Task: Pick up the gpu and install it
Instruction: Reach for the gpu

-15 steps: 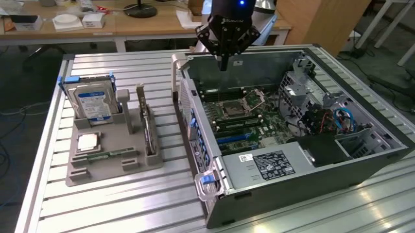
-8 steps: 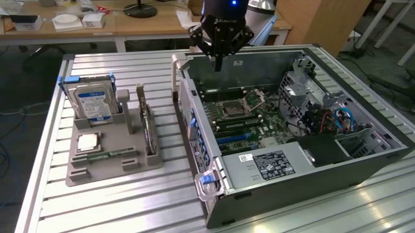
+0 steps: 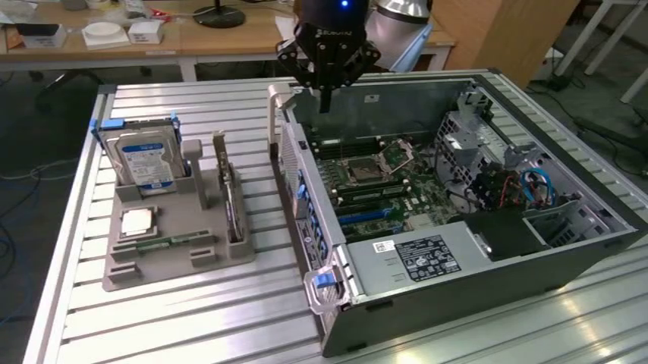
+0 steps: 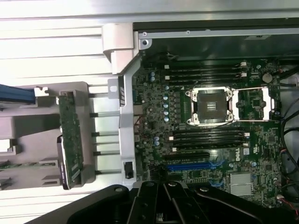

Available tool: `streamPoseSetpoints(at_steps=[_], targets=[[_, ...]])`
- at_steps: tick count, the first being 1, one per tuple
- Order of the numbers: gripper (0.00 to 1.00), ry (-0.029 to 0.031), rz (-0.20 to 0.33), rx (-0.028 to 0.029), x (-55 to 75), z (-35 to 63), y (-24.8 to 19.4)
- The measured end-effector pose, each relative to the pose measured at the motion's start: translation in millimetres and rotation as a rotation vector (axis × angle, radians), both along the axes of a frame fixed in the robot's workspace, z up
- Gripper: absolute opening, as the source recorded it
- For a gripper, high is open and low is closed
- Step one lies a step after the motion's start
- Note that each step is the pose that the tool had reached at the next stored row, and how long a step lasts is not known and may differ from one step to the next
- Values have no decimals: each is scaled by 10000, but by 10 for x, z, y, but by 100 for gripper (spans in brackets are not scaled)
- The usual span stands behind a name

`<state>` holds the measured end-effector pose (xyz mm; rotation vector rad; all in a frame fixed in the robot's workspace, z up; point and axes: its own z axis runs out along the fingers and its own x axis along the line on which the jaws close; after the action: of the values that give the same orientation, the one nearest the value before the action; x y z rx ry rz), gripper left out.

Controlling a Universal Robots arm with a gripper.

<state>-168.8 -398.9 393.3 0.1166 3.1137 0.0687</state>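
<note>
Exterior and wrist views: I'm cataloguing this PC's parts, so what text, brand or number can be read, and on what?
"DELL": white logo on the motherboard, sideways in the wrist view.
Hard drive label: too blurred to read.
Black sticker inside the computer case: too small to read.
White sticker beside it: too small.

Thin green circuit-board gpu [image 3: 235, 205]: lower edge hidden in grey plastic holder [image 3: 167, 262].
White rectangular sticker [image 3: 420, 258]: print too small to read.
</note>
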Motion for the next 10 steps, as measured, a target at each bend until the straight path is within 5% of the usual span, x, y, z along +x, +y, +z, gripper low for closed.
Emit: streamPoseSetpoints(at_steps=[10], targets=[[10,-1,0,1,-262,-2,0]])
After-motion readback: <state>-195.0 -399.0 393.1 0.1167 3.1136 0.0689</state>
